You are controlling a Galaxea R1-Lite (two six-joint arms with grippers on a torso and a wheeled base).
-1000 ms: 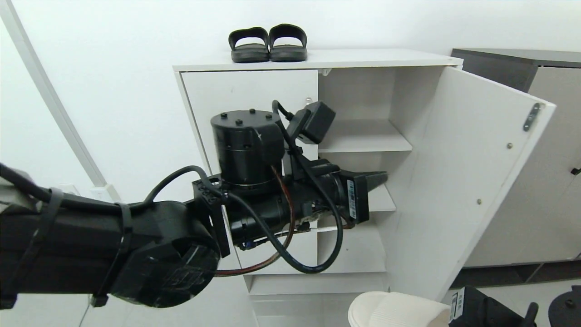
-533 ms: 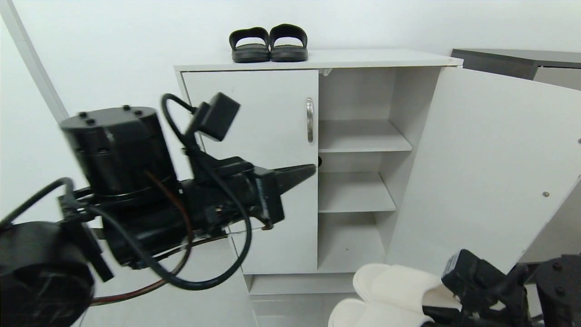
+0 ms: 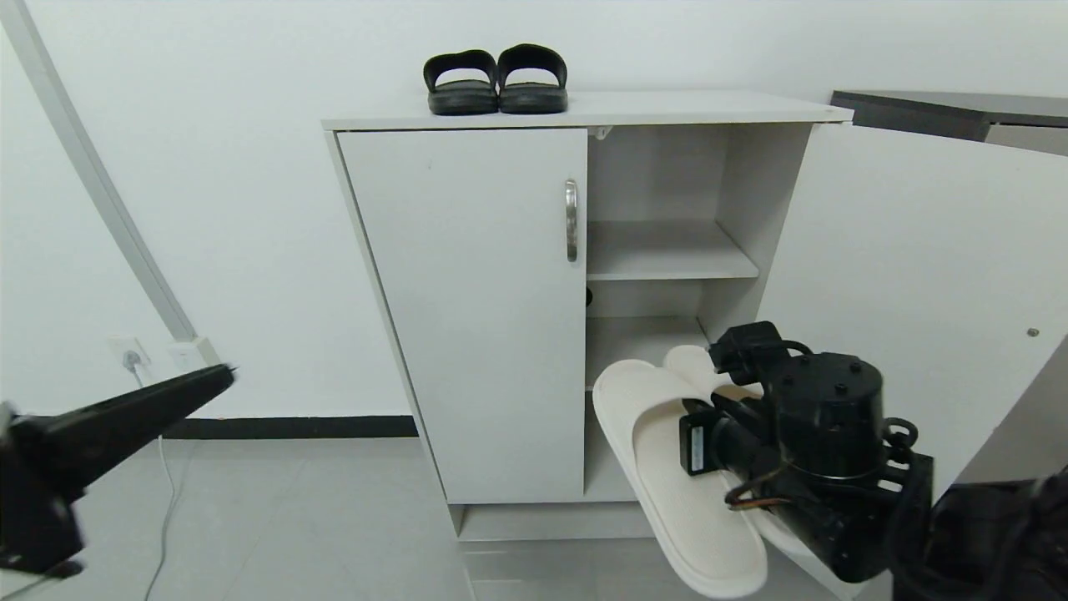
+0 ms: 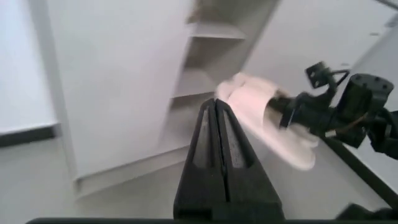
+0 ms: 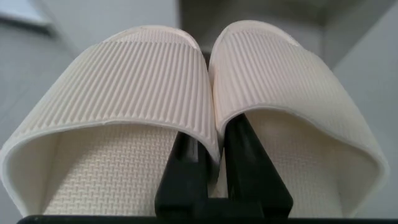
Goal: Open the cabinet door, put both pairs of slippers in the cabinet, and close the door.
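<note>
No text, number, brand or sign can be read. The cabinet, the white slippers and the black slippers carry no readable marking.

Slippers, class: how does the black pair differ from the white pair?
The black slippers are dark; the white slippers are pale. The black slippers lie flat on top of the cabinet; the white slippers hang tilted in the right gripper. Each pair is side by side.
</note>
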